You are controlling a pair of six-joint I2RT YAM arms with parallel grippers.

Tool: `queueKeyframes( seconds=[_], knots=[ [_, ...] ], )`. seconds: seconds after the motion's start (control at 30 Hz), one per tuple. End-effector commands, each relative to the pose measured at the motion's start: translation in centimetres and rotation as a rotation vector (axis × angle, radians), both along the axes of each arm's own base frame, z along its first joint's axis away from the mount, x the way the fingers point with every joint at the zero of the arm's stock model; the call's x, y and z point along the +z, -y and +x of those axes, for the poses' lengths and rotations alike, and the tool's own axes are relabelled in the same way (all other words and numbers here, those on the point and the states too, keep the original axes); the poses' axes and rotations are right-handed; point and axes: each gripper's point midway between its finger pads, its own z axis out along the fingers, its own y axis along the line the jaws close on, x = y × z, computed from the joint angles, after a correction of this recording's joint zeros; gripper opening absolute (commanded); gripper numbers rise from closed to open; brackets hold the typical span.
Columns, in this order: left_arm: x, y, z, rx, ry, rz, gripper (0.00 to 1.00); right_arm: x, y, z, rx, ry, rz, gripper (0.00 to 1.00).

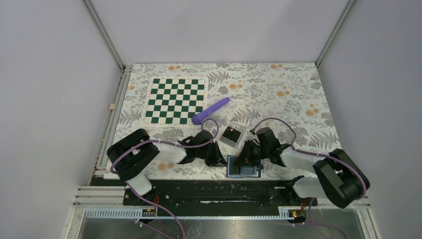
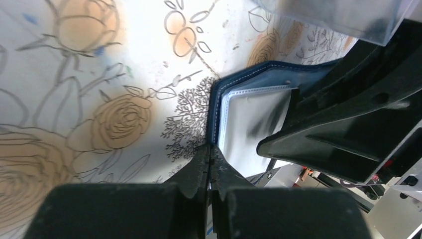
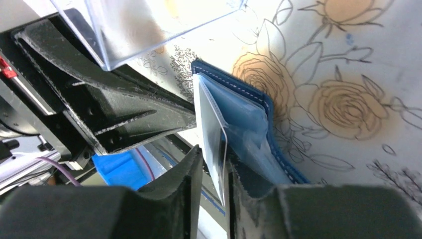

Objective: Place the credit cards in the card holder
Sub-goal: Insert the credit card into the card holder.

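Observation:
The navy-blue card holder (image 1: 243, 169) lies open near the table's front edge, between both arms. My left gripper (image 2: 209, 159) is shut on the holder's stitched navy edge (image 2: 215, 114). A pale credit card (image 3: 211, 127) stands in the holder's light blue pocket (image 3: 249, 119). My right gripper (image 3: 214, 167) sits around the card's near end, open a little. The card leans on the right finger, with a gap to the left finger (image 3: 186, 174). Another dark card (image 1: 231, 134) lies in a clear tray (image 1: 222, 125).
A purple handled tool (image 1: 211, 110) lies behind the tray, and a green checkered board (image 1: 175, 101) is at the back left. The tray's clear wall (image 3: 149, 30) stands close behind both grippers. The black base rail (image 1: 219, 191) runs just in front of the holder.

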Motion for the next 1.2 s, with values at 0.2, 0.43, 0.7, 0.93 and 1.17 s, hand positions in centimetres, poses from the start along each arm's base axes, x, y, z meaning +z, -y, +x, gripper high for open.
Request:
queueKeyframes(
  seconds=[0.2,0.43,0.7,0.93,1.17],
  knots=[
    [-1.7,0.2,-1.2,-0.020,0.010,0.042,0.00,0.5,1.0,0.1,0.058,0.046,-0.195,0.53],
    [-1.0,0.9,-0.8,-0.038,0.031,0.017,0.00,0.0,-0.2,-0.4,0.118,0.018,-0.222,0.59],
    [0.3,0.6,-0.3,-0.035,0.086,0.022,0.00,0.7,-0.7,-0.7,0.146,0.025,-0.200,0.44],
    [1.3,-0.6,0.3,0.004,0.139,0.064,0.28,1.7,1.2,-0.9,0.155,0.064,-0.298,0.77],
    [1.5,0.9,0.0,-0.020,0.107,-0.021,0.41,2.6,1.7,-0.7,0.161,0.075,-0.333,0.90]
  ],
)
